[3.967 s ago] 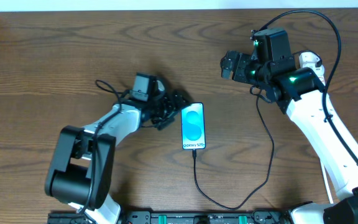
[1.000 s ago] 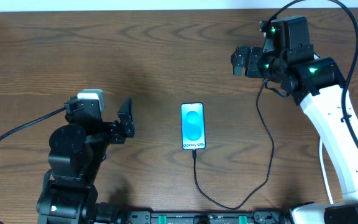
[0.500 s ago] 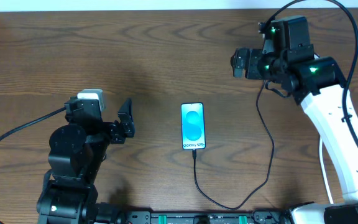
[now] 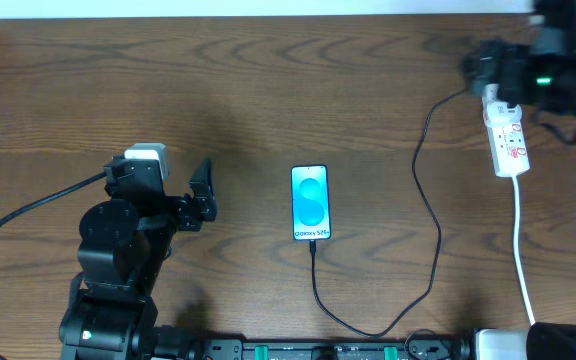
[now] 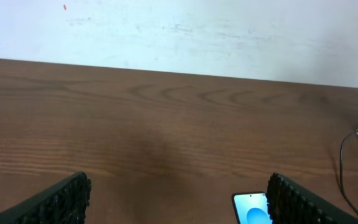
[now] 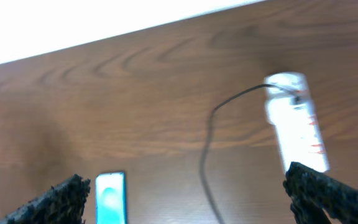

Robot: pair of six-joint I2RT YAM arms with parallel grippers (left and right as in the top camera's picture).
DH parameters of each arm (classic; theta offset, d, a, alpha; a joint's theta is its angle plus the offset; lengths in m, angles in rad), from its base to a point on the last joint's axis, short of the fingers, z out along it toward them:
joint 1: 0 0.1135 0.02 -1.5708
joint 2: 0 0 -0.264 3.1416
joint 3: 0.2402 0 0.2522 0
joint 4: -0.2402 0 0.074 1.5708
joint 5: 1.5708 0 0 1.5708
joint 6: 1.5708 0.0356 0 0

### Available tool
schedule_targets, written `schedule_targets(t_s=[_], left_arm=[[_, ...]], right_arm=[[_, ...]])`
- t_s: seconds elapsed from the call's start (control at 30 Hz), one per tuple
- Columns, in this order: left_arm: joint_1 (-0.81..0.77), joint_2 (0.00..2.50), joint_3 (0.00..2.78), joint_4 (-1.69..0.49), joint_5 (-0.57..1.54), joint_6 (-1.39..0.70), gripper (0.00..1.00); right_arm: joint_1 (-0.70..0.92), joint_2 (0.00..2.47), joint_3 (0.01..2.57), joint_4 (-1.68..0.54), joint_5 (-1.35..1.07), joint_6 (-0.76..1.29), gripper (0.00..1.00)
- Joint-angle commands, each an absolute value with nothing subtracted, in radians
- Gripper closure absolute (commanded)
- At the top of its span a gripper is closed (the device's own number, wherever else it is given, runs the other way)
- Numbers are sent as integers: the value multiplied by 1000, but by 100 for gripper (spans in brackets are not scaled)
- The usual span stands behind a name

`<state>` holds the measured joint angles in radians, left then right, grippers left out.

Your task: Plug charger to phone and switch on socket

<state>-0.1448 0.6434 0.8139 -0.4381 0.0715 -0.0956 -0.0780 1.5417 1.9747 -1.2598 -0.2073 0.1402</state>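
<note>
**Q:** Overhead view: where do the task's things lie?
**A:** The phone (image 4: 310, 203) lies flat in the middle of the desk (image 4: 268, 80), its screen lit blue. The charger (image 4: 430, 250) meets the phone's edge nearest the robot. From there it loops along the front of the desk and climbs to the far end of the socket (image 4: 508, 140). The socket lies at the far right, with its white cord (image 4: 518, 250) trailing toward the front.

**Q:** And the 2 claws?
**A:** The left claw (image 4: 204, 195) hangs left of the phone, well apart from it, spread and holding nothing. The right claw (image 4: 480, 68) is blurred and is high above the socket's far end, also spread. It does not touch the socket.

**Q:** Left wrist view?
**A:** 2 dark fingers (image 5: 61, 199) stand wide apart over bare wood. The phone's top edge shows beside the right finger. The charger and 1 corner of the socket sit at the right edge, and a white wall (image 5: 179, 31) lies behind.

**Q:** Right wrist view?
**A:** This view is blurred. The fingers (image 6: 328, 193) stand wide apart. The socket lies above the right finger, the phone is near the left one, and the charger curves between them.
</note>
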Motion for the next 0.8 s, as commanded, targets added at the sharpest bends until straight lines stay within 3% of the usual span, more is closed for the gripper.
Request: schedule_targets(t_s=[0.0, 0.1, 0.27, 0.77], left_arm=[[-141, 641, 818, -434, 59, -79, 10], [-141, 641, 818, -434, 59, -79, 10], [-141, 641, 818, -434, 59, -78, 10], [-141, 641, 818, -434, 59, -79, 10]], right_arm=[[-193, 1531, 2020, -1290, -268, 47, 1], [-343, 1559, 2020, -1301, -376, -16, 1], [-455, 1648, 2020, -1299, -440, -56, 1], [-490, 2054, 2020, -1271, -538, -243, 6]])
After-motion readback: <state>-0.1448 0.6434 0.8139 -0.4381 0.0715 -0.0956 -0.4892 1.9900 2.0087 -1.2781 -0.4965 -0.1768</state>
